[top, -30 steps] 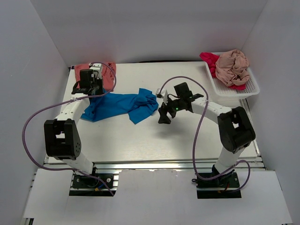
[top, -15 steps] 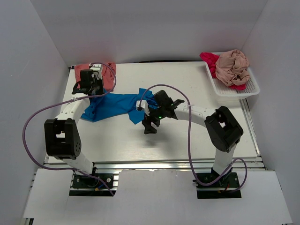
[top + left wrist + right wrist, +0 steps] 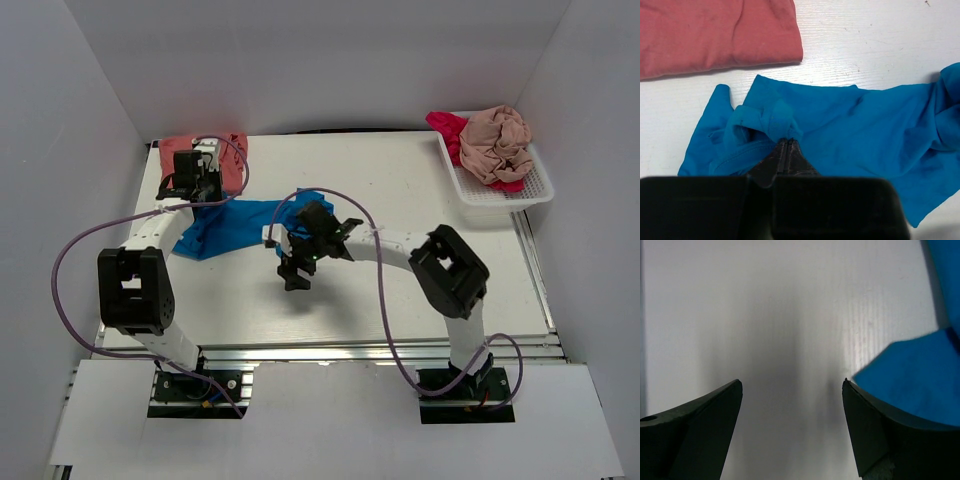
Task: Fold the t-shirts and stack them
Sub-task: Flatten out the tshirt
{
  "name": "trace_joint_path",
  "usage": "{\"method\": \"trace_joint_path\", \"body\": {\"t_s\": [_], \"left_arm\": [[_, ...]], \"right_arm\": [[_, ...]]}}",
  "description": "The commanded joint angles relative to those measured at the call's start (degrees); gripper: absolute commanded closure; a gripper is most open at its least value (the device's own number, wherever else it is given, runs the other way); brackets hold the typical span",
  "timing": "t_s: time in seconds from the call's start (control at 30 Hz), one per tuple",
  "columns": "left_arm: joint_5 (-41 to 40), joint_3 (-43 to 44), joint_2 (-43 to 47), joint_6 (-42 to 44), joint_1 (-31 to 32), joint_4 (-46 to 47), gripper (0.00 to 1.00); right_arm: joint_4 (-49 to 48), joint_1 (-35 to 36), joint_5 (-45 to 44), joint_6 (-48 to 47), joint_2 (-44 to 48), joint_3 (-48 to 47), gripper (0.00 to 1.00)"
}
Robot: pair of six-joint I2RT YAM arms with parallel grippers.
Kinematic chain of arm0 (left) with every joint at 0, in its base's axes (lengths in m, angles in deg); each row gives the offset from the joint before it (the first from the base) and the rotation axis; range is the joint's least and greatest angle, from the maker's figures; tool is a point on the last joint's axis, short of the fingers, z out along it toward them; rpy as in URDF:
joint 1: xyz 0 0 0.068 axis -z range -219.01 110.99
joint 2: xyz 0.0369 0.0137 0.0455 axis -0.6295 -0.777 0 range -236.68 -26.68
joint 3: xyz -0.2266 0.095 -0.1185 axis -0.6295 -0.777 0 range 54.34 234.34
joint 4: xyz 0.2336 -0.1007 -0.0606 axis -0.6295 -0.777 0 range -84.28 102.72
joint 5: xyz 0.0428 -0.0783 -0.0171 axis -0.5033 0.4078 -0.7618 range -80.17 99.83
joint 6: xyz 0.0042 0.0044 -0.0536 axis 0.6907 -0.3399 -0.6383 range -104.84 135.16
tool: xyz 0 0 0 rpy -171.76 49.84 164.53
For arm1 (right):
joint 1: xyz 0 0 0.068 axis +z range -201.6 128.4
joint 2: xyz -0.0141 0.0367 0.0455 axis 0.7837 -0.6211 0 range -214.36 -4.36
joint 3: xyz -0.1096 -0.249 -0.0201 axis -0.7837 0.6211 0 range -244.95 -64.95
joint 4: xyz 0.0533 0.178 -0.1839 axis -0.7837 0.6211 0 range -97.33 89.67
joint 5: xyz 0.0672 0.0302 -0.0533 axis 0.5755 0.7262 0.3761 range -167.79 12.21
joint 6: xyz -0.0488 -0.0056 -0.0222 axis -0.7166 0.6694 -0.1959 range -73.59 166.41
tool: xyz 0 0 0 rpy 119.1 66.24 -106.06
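On the white table's [image 3: 400,180] nine o'clock side, the left tool [image 3: 785,144] clamps the blue t-shirt [image 3: 240,225]; the right tool [image 3: 294,272] gapes empty.

Plain colours mark blue t-shirt [image 3: 240,225], salmon t-shirt [image 3: 715,30], beige-pink t-shirt [image 3: 497,143], seemingly magenta-red t-shirt [image 3: 445,128] and white basket [image 3: 505,198].

I note the blue t-shirt [image 3: 235,228] crumpled and drawn out sideways, left of centre, with a bunched fold at its left end pinched in the closed left gripper [image 3: 785,150]. The salmon t-shirt [image 3: 232,152] lies folded flat just behind it. The beige-pink t-shirt [image 3: 497,143] is balled on top of the magenta t-shirt [image 3: 445,128] in the basket [image 3: 500,198], far right.
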Motion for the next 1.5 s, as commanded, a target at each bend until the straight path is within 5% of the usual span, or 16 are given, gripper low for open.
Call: {"method": "trace_joint_path", "body": {"t_s": [0.0,0.47,0.83,1.47], "left_arm": [[1.29,0.22,0.17,-0.54,0.13,1.10,1.00],[0.67,-1.71,0.35,0.95,0.13,3.29,1.00],[0.41,-2.15,-1.85,2.36,0.13,4.17,1.00],[-0.12,-2.24,-2.90,2.62,0.13,4.79,1.00]], "right_arm": [[0.30,-0.40,-0.88,-0.80,-6.26,-6.44,0.16],[5.66,-0.66,0.52,-4.23,-16.55,-21.39,0.16],[13.04,-1.02,3.60,-2.74,-10.41,-26.57,0.16],[7.69,-4.80,4.03,-0.63,-14.70,-20.52,0.18]]}}
